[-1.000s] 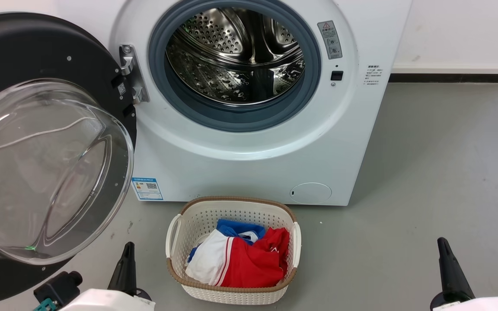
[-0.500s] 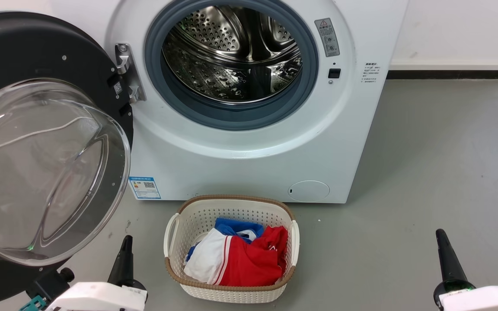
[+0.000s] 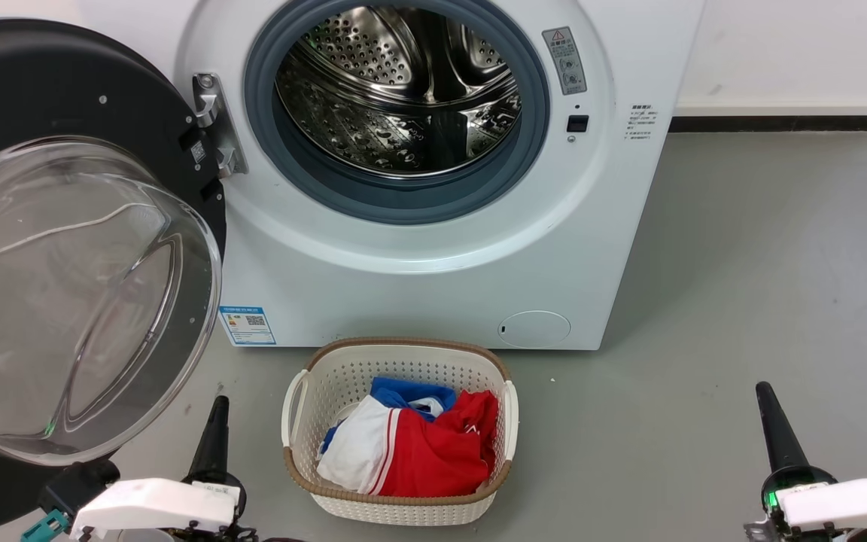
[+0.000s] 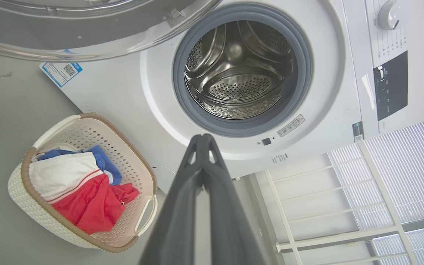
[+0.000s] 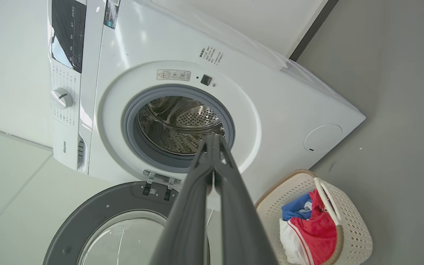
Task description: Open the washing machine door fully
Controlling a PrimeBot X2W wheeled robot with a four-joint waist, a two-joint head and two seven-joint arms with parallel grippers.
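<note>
The white washing machine stands ahead with its steel drum exposed. Its black washing machine door with the bulging clear glass bowl hangs swung wide open at the left, held by the hinge. In the right wrist view the door lies open below the washing machine. My left gripper is shut, low at the left, just right of the door's lower edge and apart from it. My right gripper is shut over bare floor at the lower right. Both hold nothing. The left gripper points toward the washing machine.
A white laundry basket with red, white and blue clothes sits on the grey floor in front of the machine, between my grippers. A white wall with dark skirting runs behind at the right. Open floor spreads to the right.
The whole picture has slid slightly left and up, so the camera moved. Both grippers show a little higher in the picture. The door stays swung open.
</note>
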